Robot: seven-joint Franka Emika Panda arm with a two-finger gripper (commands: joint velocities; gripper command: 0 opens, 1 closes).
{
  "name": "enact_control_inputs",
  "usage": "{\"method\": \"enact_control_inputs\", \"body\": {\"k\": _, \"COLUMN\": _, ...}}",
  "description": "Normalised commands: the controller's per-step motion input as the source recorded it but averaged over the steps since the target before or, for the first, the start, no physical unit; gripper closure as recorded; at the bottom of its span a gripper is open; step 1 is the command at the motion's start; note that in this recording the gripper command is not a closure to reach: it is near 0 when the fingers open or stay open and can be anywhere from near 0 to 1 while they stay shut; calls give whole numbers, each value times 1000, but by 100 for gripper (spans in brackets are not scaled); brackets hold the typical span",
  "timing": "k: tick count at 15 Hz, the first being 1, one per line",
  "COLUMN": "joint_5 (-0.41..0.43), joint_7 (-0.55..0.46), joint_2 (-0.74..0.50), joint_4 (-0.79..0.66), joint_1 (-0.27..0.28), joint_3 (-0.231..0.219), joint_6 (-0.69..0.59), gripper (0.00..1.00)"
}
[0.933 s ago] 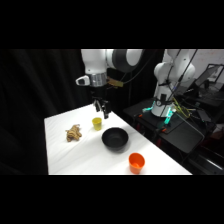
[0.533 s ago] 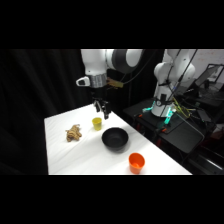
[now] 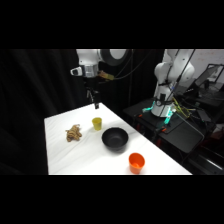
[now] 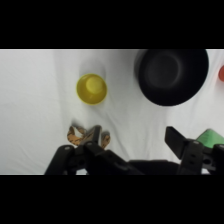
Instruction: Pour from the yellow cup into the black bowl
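Cup [image 3: 97,122] stands upright on the worktop [image 3: 80,155], just beside the bowl [image 3: 115,139]; the gripper [image 3: 96,103] hangs above it, jaws open. A skewed descent could tip the light cup or nudge it away.

On the table [image 3: 60,150], the yellow cup [image 3: 97,122] stands upright between a small crumpled thing [image 3: 74,133] and the black bowl [image 3: 115,139]; another cup [image 3: 136,162] stands nearer the front edge, beyond the bowl.
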Motion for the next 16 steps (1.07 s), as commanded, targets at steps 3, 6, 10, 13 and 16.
{"method": "enact_control_inputs", "body": {"k": 3, "joint_5": 137, "joint_7": -98, "joint_2": 220, "joint_4": 88, "joint_1": -50, "joint_3": -12, "joint_6": 179, "gripper": 0}}
{"method": "enact_control_inputs", "body": {"k": 6, "joint_5": 242, "joint_7": -90, "joint_2": 273, "joint_4": 59, "joint_1": -59, "joint_3": 18, "joint_6": 282, "gripper": 0}}
{"method": "enact_control_inputs", "body": {"k": 10, "joint_5": 299, "joint_7": -126, "joint_2": 227, "joint_4": 42, "joint_1": -116, "joint_3": 56, "joint_6": 290, "gripper": 0}}
{"method": "enact_control_inputs", "body": {"k": 13, "joint_5": 251, "joint_7": -129, "joint_2": 184, "joint_4": 43, "joint_1": -143, "joint_3": 83, "joint_6": 218, "gripper": 0}}
{"method": "enact_control_inputs", "body": {"k": 16, "joint_5": 164, "joint_7": -64, "joint_2": 164, "joint_4": 20, "joint_1": -110, "joint_3": 90, "joint_6": 208, "gripper": 0}}
